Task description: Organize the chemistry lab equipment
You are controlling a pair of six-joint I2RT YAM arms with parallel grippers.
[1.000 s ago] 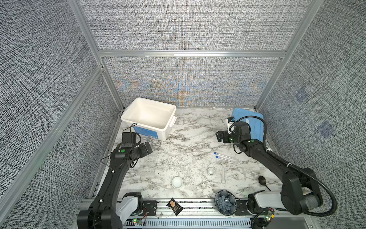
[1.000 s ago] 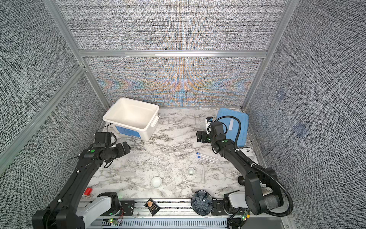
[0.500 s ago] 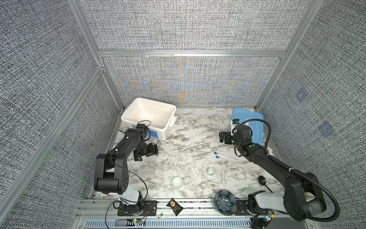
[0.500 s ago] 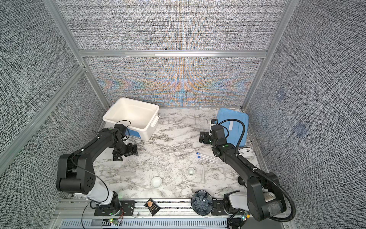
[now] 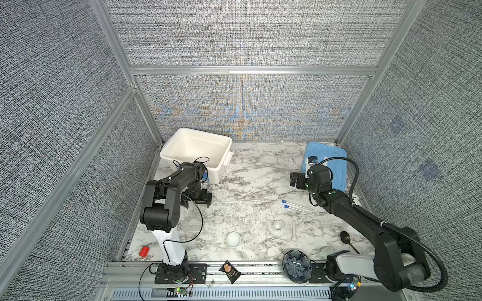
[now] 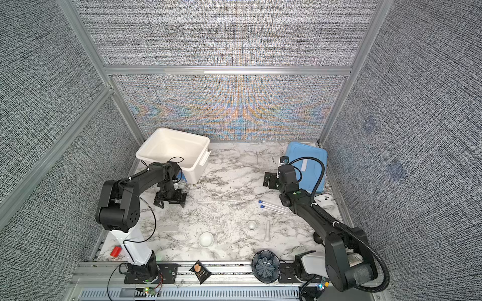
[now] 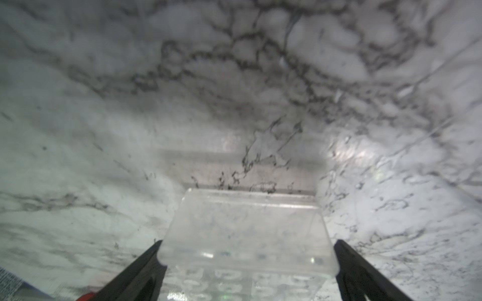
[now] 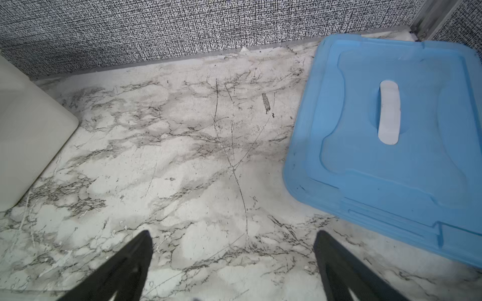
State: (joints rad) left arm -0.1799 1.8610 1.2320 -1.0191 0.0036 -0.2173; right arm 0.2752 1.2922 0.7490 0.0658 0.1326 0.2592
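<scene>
A clear plastic rack point(image 7: 247, 234) stands on the marble between the fingers of my left gripper point(image 7: 247, 250), which is open; both fingertips sit right at the rack's sides. In both top views that gripper point(image 5: 197, 202) is low on the table in front of the white bin. Two clear tubes with blue caps point(image 5: 294, 206) lie side by side at right centre. Two white dishes point(image 5: 233, 239) point(image 5: 278, 225) and a white pestle point(image 5: 294, 230) lie nearer the front. My right gripper point(image 5: 294, 179) hovers open and empty beside the blue lid, over bare marble point(image 8: 233, 250).
A white bin point(image 5: 167, 153) stands at the back left and a blue lid point(image 5: 336, 166) lies at the back right. A dark blue bowl point(image 5: 297, 265) and a black packet point(image 5: 230, 271) sit on the front rail. A red cap point(image 5: 143, 251) and a dark spoon point(image 5: 345, 237) lie near the front corners.
My left arm has come down to the table from just above it in front of the bin, turning its gripper downward, its gripper now around the rack. The right gripper has drifted slightly to the right.
</scene>
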